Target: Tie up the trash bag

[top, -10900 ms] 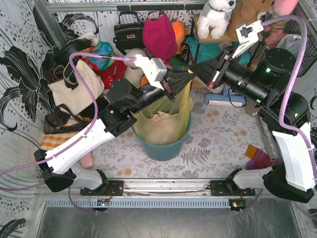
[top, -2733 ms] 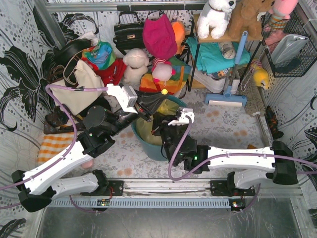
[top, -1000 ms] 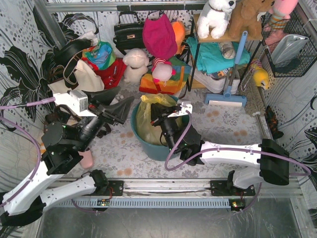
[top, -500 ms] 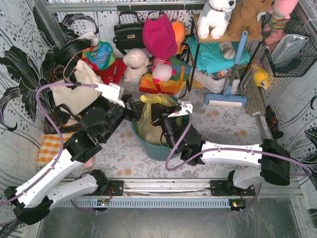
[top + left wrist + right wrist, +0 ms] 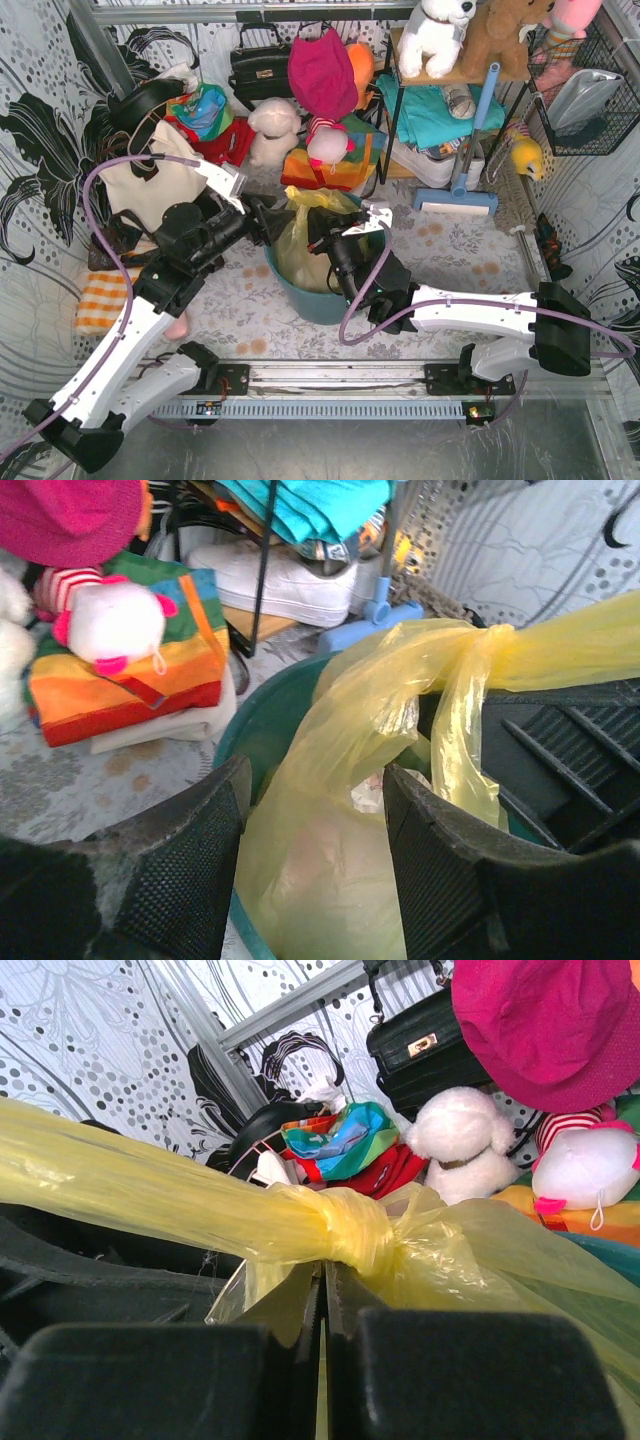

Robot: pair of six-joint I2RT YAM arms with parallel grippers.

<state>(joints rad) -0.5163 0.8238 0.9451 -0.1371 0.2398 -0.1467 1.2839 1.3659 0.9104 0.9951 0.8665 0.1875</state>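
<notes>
**Knotted trash bag in the teal bin**

Bag neck gathered into a knot above the bin's rim. The left gripper is spread astride the bag over the bin's left rim. The right gripper, pressed together, pinches film just under the knot.
</notes>
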